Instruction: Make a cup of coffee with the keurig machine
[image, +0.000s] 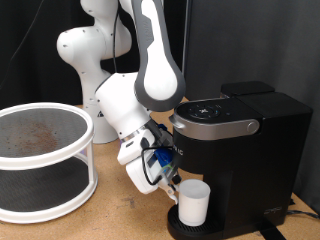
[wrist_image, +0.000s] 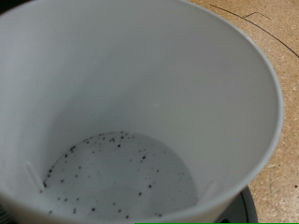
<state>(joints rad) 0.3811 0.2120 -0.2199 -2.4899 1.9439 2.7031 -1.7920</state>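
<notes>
The small white cup (image: 193, 203) stands upright on the round drip base (image: 176, 225) of the black keurig machine (image: 250, 150), under its silver-rimmed head (image: 212, 118). The lid is down. My gripper (image: 171, 184) hangs low at the cup's side, on the exterior view's left, right against its rim. Its fingers show below the hand, by the cup's rim. The wrist view looks straight into the cup (wrist_image: 131, 103). Its bottom holds dark specks (wrist_image: 112, 173). No finger shows there.
A white round two-tier stand (image: 40, 160) with a mesh top is at the exterior view's left on the wooden table (image: 120, 215). The arm's white base (image: 85, 55) is behind it. A black curtain is at the back.
</notes>
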